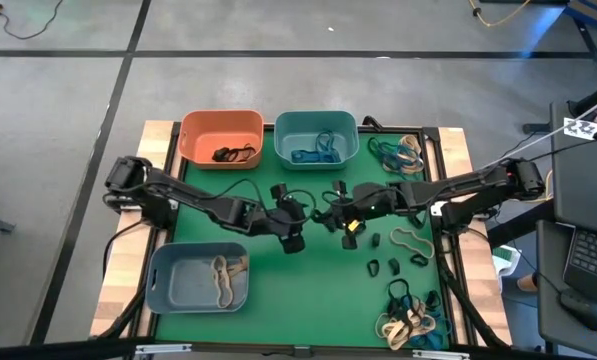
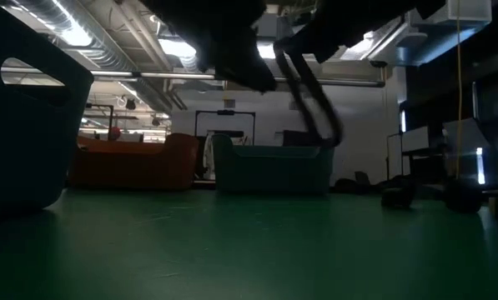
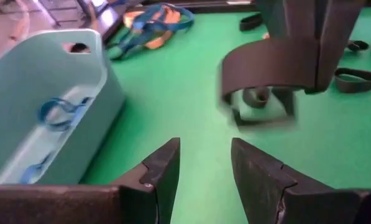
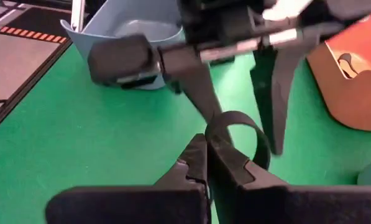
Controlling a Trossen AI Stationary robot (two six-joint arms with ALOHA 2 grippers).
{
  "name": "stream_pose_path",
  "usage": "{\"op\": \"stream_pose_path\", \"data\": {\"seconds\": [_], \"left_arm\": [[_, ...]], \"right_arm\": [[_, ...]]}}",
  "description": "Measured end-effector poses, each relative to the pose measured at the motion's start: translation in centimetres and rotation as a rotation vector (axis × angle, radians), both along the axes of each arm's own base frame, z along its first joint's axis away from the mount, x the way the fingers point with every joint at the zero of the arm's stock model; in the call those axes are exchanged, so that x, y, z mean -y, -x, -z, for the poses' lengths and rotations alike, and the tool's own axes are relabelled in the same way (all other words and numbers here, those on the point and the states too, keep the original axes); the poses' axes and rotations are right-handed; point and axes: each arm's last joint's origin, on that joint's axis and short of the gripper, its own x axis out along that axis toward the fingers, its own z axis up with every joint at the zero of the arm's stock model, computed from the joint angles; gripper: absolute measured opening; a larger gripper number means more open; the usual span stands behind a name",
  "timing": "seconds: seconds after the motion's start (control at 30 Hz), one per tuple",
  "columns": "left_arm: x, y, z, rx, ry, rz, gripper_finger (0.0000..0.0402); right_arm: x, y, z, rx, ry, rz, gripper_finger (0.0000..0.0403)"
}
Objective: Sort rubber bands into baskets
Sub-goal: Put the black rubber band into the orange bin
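My right gripper point(image 4: 207, 146) is shut on a black rubber band point(image 4: 238, 124) above the middle of the green mat. My left gripper point(image 3: 204, 165) is open with nothing between its fingers; it points at that band point(image 3: 266, 65) from close by on the left. The orange basket point(image 1: 221, 137) and the teal basket point(image 1: 316, 137) stand at the far edge, with black bands in the orange one and blue bands in the teal one. The grey-blue basket point(image 1: 198, 277) at the near left holds tan bands. My right gripper pinches the black rubber band between its two shut fingers at one spot of the loop point(image 4: 217, 138). The fingers slant down from the table's right side. The rest of the loop point(image 2: 315, 100) hangs free past the fingertips, lifted clear of the mat.
Mixed piles of bands lie at the far right point(image 1: 403, 152) and near right point(image 1: 413, 320) corners. A few loose black bands point(image 1: 393, 265) and a tan one point(image 1: 410, 240) lie between them. A raised dark rim point(image 1: 443, 200) frames the mat.
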Motion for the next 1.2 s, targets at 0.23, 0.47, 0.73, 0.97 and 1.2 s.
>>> {"op": "stream_pose_path", "data": {"seconds": [0.23, 0.47, 0.73, 0.97, 1.2], "left_arm": [[0.0, -1.1, 0.3, 0.051, 0.069, 0.105, 0.0141], [-0.5, -1.2, 0.3, 0.052, 0.075, 0.132, 0.0112], [-1.4, -1.5, 0.1, 0.073, 0.066, 0.109, 0.0013], [-1.6, -1.5, 0.1, 0.066, 0.042, 0.104, 0.0003], [-1.3, -1.5, 0.0, 0.05, -0.002, 0.139, 0.0005]], "right_arm": [[0.0, 0.0, 0.0, 0.005, -0.001, 0.0, 0.0007], [0.0, -0.3, 0.4, -0.005, -0.01, 0.005, 0.0007], [-0.1, -0.6, 0.9, -0.02, -0.018, -0.01, 0.0008], [-0.2, -0.6, 1.0, -0.03, -0.062, -0.025, 0.0008], [-0.2, -0.6, 0.9, -0.035, -0.13, 0.009, 0.0042]]}}
